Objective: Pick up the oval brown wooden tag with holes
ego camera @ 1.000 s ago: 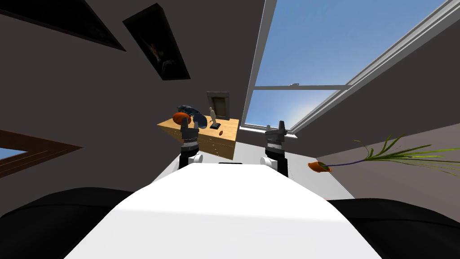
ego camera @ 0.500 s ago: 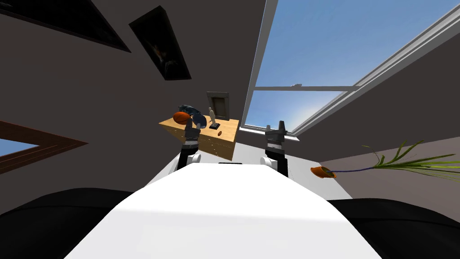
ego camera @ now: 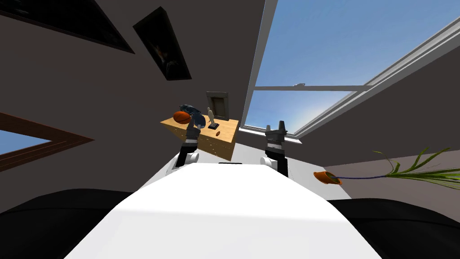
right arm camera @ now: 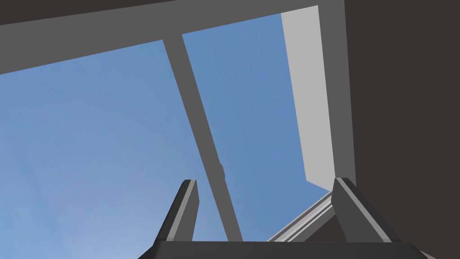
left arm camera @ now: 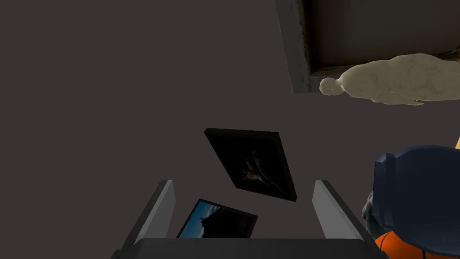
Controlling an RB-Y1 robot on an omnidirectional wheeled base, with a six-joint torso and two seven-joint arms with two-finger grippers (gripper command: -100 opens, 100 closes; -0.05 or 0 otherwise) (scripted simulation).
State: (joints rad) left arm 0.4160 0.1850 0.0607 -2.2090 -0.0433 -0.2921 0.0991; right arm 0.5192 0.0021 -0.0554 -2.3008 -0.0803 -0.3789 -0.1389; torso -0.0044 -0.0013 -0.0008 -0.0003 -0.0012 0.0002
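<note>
A small oval brown tag (ego camera: 218, 133) lies flat on a light wooden dresser (ego camera: 227, 130), near its front right corner. My left gripper (ego camera: 192, 120) is raised over the dresser's front left part, left of the tag and apart from it. In the left wrist view this gripper (left arm camera: 245, 209) is open and holds nothing, with a dark blue object (left arm camera: 417, 193) and an orange ball (left arm camera: 404, 249) beside one finger. My right gripper (ego camera: 276, 129) is held up by the window, and its fingers stand open (right arm camera: 265, 207) and empty.
On the dresser stand an orange ball (ego camera: 181, 117), a dark blue object (ego camera: 196, 115), a pale figurine (ego camera: 210, 117) on a dark base and a grey picture frame (ego camera: 218, 105). An orange pot (ego camera: 327, 177) with a long-leaved plant lies at the right.
My left gripper has turned and shifted a little to the right, away from the ball. The whole head view has shifted slightly, so I have moved. The right arm has stayed put.
</note>
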